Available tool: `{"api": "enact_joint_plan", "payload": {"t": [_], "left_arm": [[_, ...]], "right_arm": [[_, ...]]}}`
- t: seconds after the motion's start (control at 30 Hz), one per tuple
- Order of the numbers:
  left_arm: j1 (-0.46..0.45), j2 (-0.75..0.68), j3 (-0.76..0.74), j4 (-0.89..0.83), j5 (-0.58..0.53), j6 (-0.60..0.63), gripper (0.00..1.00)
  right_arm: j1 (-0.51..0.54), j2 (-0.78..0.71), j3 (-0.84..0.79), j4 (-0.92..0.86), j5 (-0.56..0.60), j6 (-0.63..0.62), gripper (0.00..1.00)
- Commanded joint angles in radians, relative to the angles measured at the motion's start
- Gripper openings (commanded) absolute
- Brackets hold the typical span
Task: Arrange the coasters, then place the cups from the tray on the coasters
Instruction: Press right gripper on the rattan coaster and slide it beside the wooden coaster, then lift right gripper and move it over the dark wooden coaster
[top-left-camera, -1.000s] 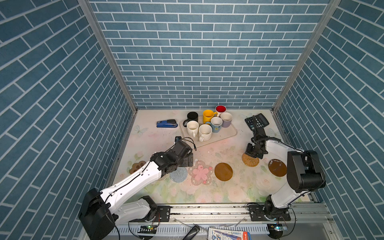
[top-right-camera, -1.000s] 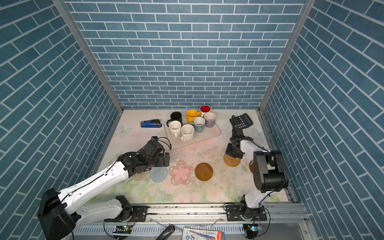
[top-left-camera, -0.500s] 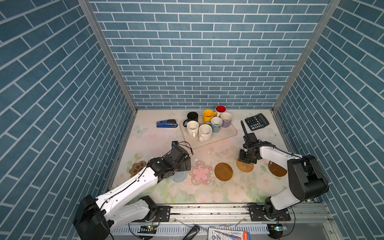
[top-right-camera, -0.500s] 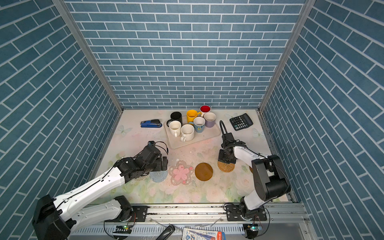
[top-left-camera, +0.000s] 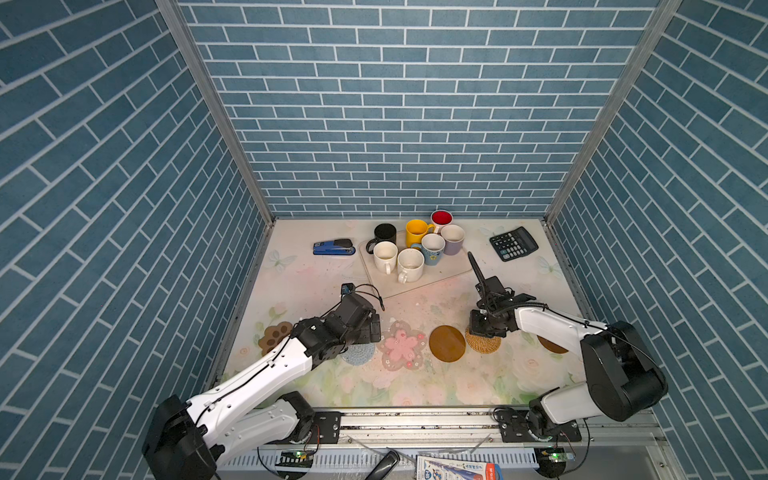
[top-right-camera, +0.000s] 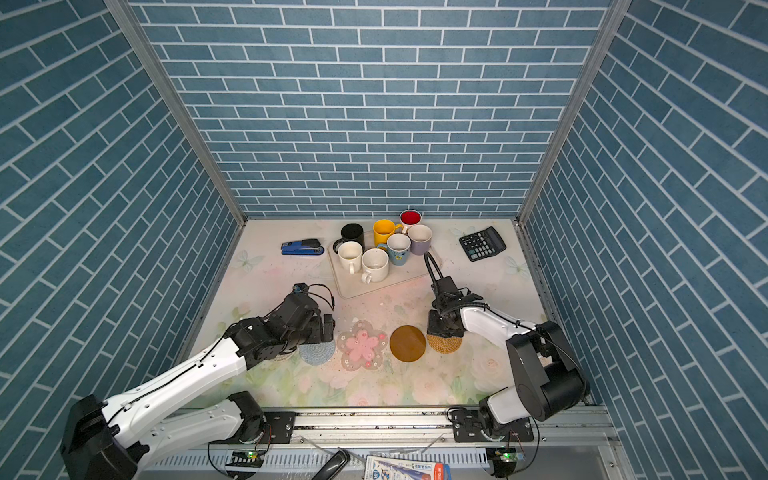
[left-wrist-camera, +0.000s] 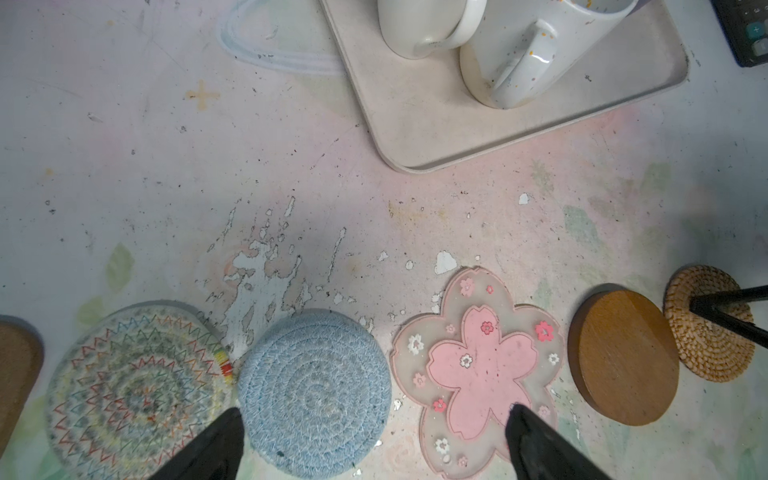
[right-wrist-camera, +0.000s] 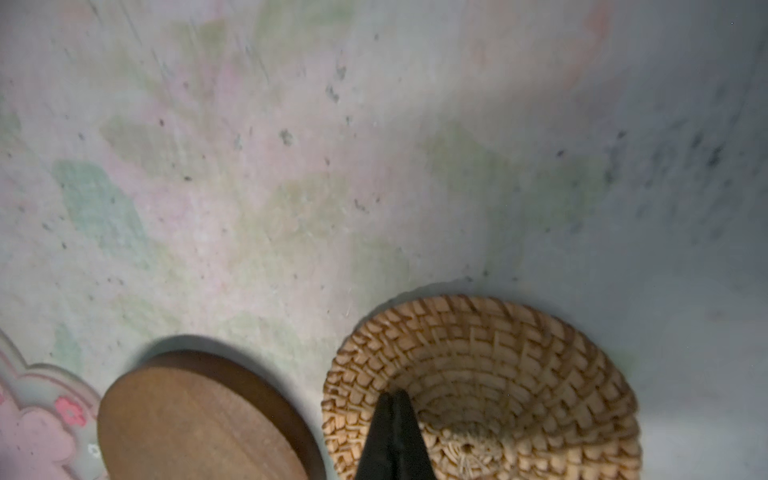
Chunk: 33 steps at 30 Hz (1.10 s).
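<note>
Rattan coaster (right-wrist-camera: 519, 395), flat just beside brown disc (right-wrist-camera: 199, 419): probably light, stiff, rough enough to slide under downward pressure; for lifting, pinch at rim. Right gripper (right-wrist-camera: 392, 399) closed tight, tips pressed on weave, gripping nothing. Left gripper (left-wrist-camera: 374, 411) spread wide, empty, on disc's opposite side.

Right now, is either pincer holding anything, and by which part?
Nothing is held. The left pincer is open and empty; the right pincer is shut, tips resting on top of the rattan coaster.
</note>
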Motion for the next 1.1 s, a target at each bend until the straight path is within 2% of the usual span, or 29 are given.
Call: {"api": "enact_joint_plan", "payload": {"t": [0.0,0.4,0.73,0.9,1.07], "left_arm": [[0.006,-0.011,-0.02,0.006,-0.008,-0.011,0.99],[0.006,0.003,-0.017,0.019,-0.009,-0.009,0.99],[0.006,0.012,-0.005,0.018,-0.018,0.001,0.99],[0.006,0.021,0.018,0.012,-0.024,0.018,0.99],[0.006,0.036,0.04,0.024,-0.019,0.036,0.99]], "right_arm": [[0.032,-0.018,-0.045,-0.05,-0.01,0.052,0.0],[0.039,-0.079,-0.077,-0.111,0.082,0.063,0.0],[0.039,-0.143,-0.045,-0.103,0.056,0.065,0.0],[0.037,-0.199,0.048,-0.168,0.107,0.044,0.16],[0.018,-0.165,0.17,-0.261,0.188,-0.008,0.48]]}}
